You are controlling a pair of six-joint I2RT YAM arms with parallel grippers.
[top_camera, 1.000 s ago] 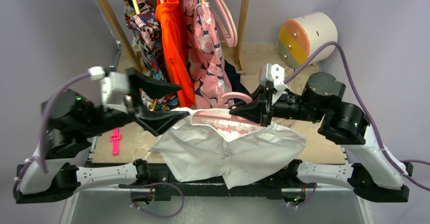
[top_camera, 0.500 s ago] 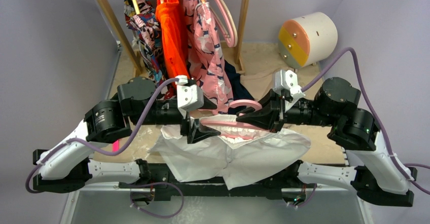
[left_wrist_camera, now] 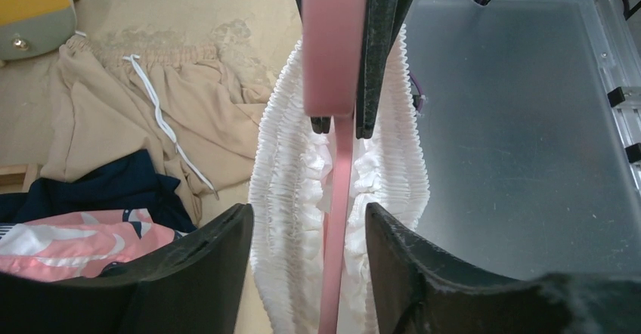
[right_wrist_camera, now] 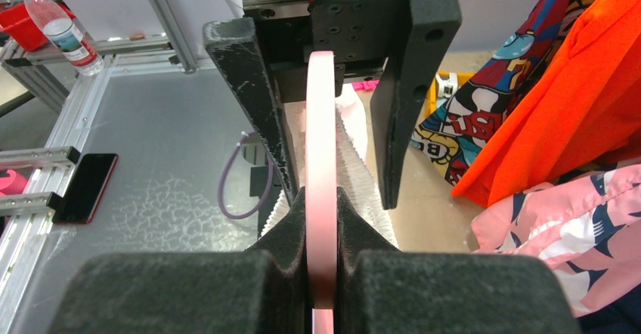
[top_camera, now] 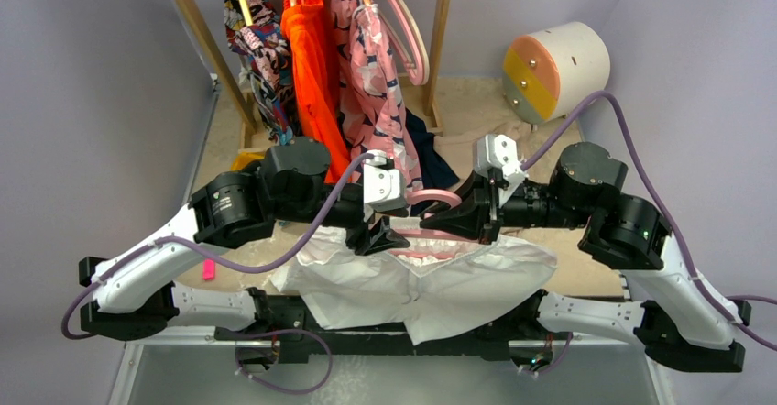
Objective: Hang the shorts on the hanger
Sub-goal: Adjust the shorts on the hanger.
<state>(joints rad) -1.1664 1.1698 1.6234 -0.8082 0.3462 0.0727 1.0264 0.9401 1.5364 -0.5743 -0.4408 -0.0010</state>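
Note:
The white shorts (top_camera: 412, 281) lie spread at the table's near edge, with their gathered waistband (left_wrist_camera: 280, 198) bunched around the slim arm of the pink hanger (left_wrist_camera: 332, 273). My right gripper (top_camera: 449, 224) is shut on the hanger (right_wrist_camera: 321, 122) near its loop hook (top_camera: 431, 194). My left gripper (top_camera: 380, 237) faces it from the left. In the left wrist view that gripper (left_wrist_camera: 308, 213) is open, and its fingers (left_wrist_camera: 189, 273) straddle the waistband and the hanger arm. The shorts (right_wrist_camera: 355, 153) show as white ruffles behind the hanger in the right wrist view.
Behind the arms, a wooden rack holds a patterned garment (top_camera: 261, 48), an orange one (top_camera: 311, 57), a pink patterned one (top_camera: 376, 84) and a bare pink hanger (top_camera: 408, 29). A tan garment (left_wrist_camera: 151, 122) and a navy one (left_wrist_camera: 98, 190) lie on the table. A round cream drum (top_camera: 554, 66) stands back right.
My left arm has moved from just left of the middle to the middle. Its gripper now straddles the waistband and hanger, with the jaws somewhat narrower. The right gripper has kept its hold and barely shifted.

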